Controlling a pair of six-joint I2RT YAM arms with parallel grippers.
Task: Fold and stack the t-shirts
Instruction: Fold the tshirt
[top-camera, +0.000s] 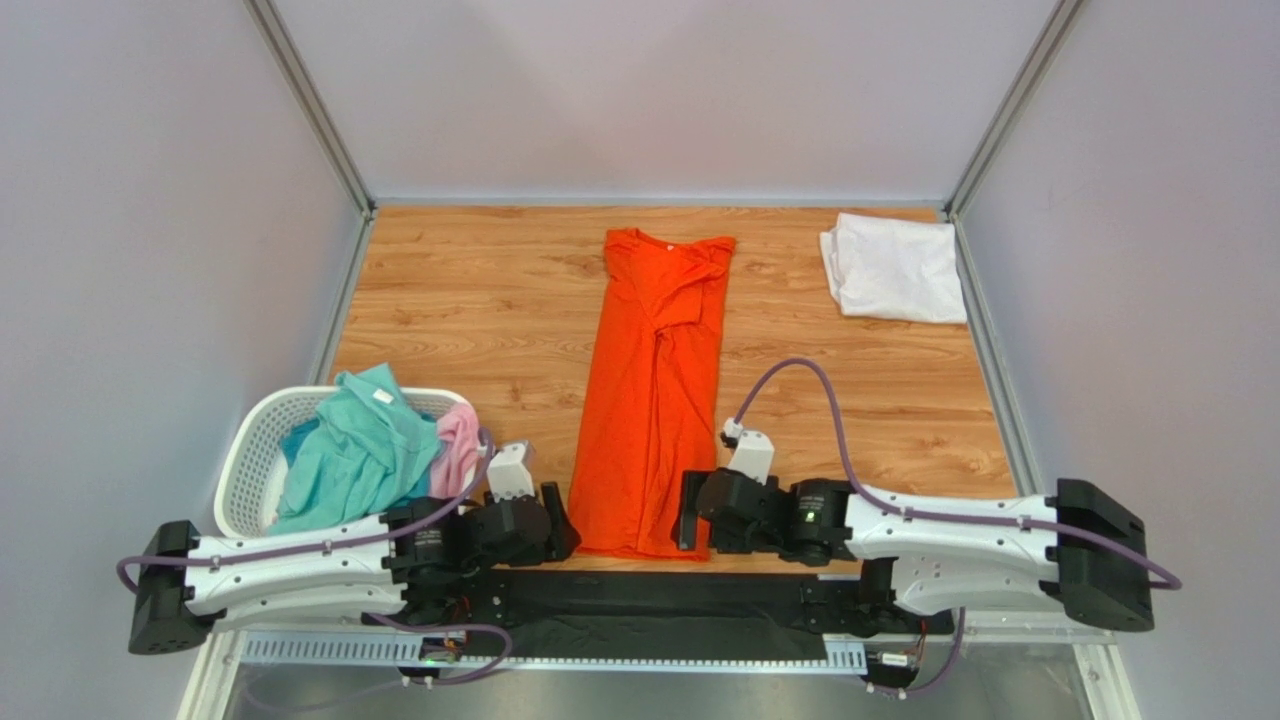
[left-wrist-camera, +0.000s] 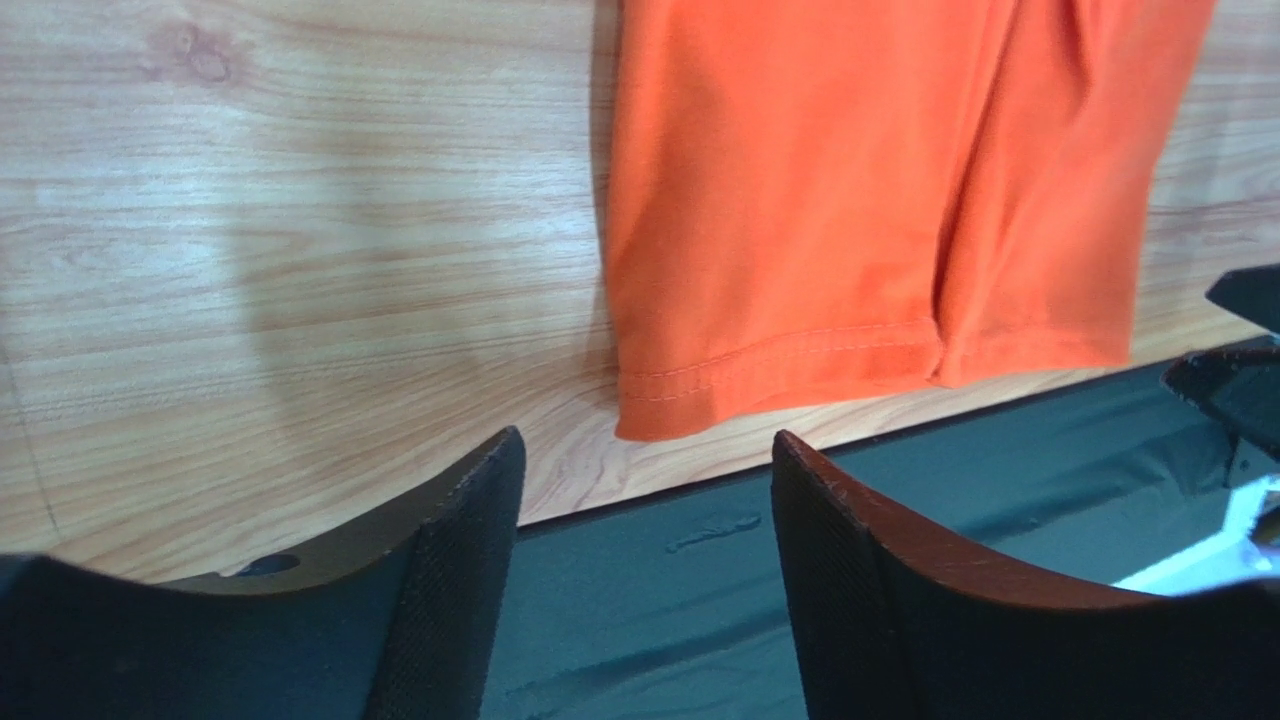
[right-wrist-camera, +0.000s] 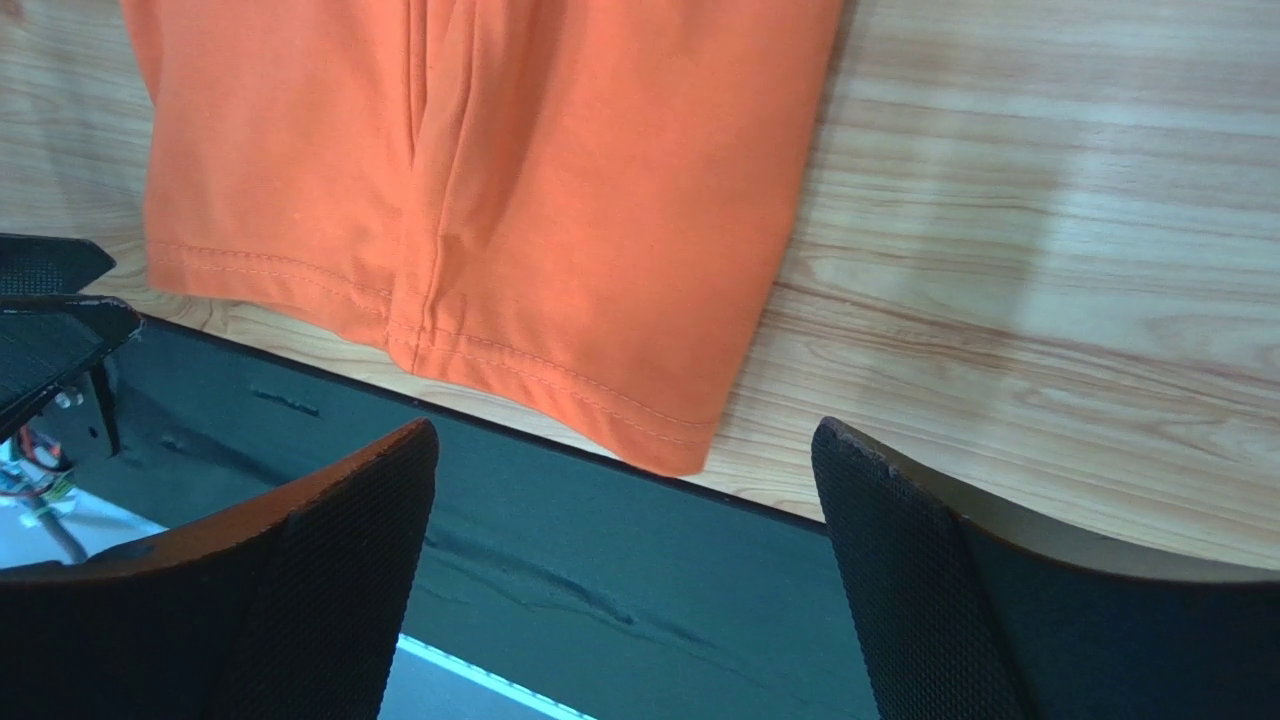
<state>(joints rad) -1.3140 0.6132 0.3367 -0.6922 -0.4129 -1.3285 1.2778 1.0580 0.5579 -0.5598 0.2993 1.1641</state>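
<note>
white t-shirt (top-camera: 896, 267) folded, far right corner of tabletop (top-camera: 451, 300) — done. orange t-shirt (top-camera: 654, 398) narrowed to strip, cross-folds left. teal shirt (top-camera: 361, 450), pink shirt (top-camera: 458, 443) wait in basket (top-camera: 244, 480). left fingers (left-wrist-camera: 451, 570), right fingers (right-wrist-camera: 932, 570) apart, empty — near hem.

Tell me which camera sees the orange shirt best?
The top external view: the orange t-shirt shows whole there, laid long down the table, collar far, hem near. Both wrist views show only its bottom hem at the table's near edge.
</note>
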